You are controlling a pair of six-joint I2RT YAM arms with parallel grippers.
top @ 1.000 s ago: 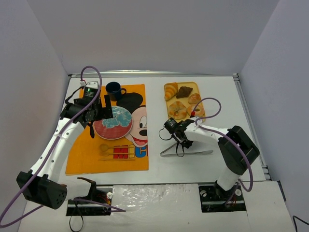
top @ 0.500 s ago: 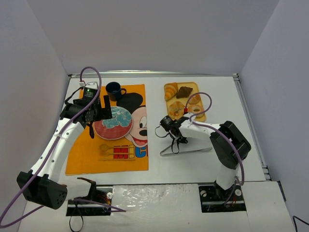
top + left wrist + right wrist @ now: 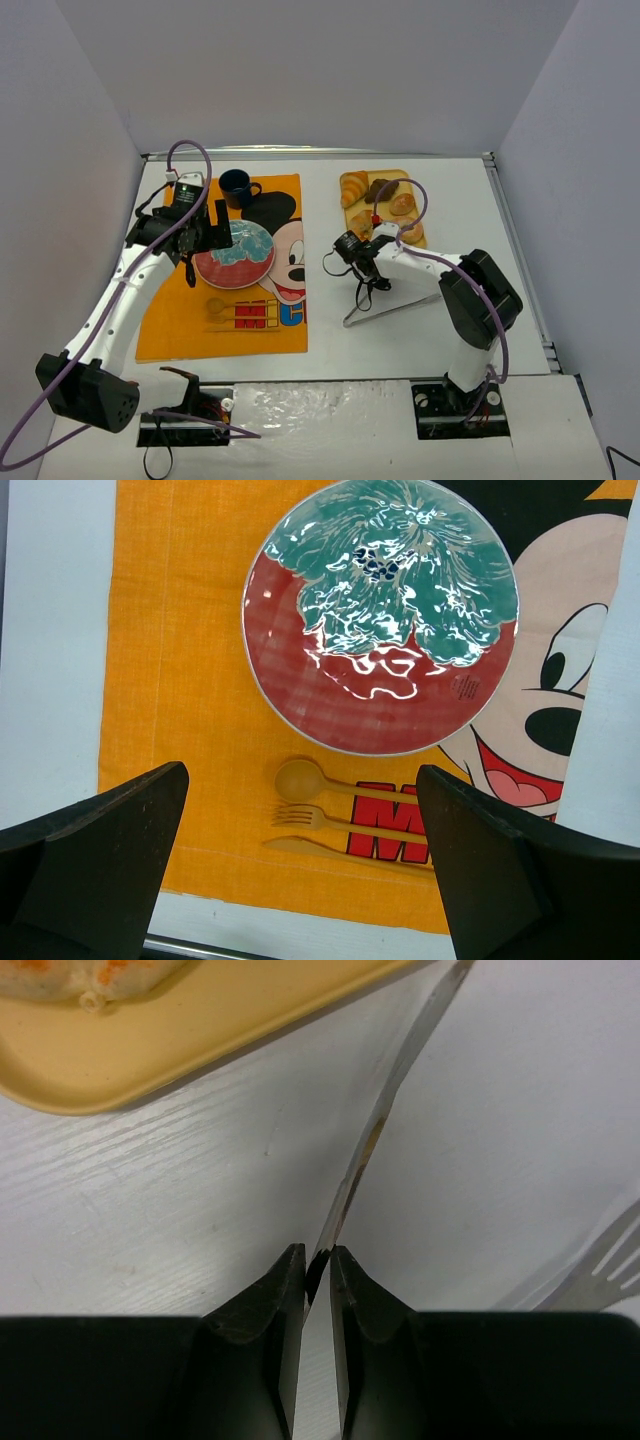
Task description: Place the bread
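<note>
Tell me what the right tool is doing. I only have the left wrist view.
Observer: The right tool is shut on one arm of the metal tongs, just off the tray's edge.
Operator: Where's the croissant?
Observer: The croissant lies in the far left corner of the yellow tray, with nothing gripping it.

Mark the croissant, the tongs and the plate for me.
croissant (image 3: 353,188): top view, middle of its ridged body.
tongs (image 3: 385,1125): right wrist view, the flat metal arm.
plate (image 3: 330,695): left wrist view, bare red area.
</note>
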